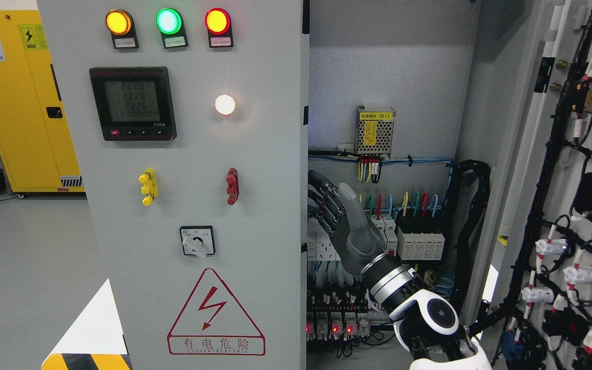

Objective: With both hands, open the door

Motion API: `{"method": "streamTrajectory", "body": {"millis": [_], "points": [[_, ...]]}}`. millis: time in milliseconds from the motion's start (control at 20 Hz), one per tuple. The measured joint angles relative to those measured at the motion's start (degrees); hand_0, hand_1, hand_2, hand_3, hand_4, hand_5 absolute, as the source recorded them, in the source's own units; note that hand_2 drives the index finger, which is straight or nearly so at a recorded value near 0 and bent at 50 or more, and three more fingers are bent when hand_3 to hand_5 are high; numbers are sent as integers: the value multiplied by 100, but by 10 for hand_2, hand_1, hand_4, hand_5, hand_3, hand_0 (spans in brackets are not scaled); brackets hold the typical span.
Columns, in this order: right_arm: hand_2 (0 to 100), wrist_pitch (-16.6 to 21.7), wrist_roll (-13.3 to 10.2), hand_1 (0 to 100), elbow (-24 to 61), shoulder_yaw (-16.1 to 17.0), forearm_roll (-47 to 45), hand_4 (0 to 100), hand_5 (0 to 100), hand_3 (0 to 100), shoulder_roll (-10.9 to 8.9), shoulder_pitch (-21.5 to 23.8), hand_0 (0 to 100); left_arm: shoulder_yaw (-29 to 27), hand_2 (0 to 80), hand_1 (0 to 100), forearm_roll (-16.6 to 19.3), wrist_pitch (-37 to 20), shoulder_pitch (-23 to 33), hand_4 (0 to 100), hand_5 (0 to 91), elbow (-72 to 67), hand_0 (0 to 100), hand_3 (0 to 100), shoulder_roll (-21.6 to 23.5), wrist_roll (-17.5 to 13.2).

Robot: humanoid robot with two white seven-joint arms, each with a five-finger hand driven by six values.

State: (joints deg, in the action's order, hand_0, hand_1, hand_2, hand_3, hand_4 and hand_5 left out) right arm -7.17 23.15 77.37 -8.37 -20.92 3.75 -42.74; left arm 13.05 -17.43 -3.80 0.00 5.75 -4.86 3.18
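Right hand point(345, 218), dark metal with fingers spread flat, holds nothing; the tall grey steel cabinet door point(198, 205) stands just left of it, free edge running vertically.

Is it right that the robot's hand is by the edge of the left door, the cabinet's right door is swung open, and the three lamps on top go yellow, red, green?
Not quite. In the head view the lamps run yellow, green, red, so green is in the middle. The rest holds: the right hand is by the left door's edge, and the right door is swung open.
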Motion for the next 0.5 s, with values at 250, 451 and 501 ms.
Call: {"method": "streamTrajectory", "body": {"millis": [250,451,501], "points": [[0,-151,483,36,-89,93,-5,0,0,0,-2,-74,217,-17,0,0,2,0,0,0,0,-1,0,11,-16,0],[0,-258,586,34,-181,182,-8,0,0,0,-5,-183,217,-26,0,0,2,2,0,0,0,-1,0,15,-23,5],[0,-295,602,34,-203,203,-10,0,0,0,-5,-205,217,-28,0,0,3,6,0,0,0,0,0,15,-25,8]]}}
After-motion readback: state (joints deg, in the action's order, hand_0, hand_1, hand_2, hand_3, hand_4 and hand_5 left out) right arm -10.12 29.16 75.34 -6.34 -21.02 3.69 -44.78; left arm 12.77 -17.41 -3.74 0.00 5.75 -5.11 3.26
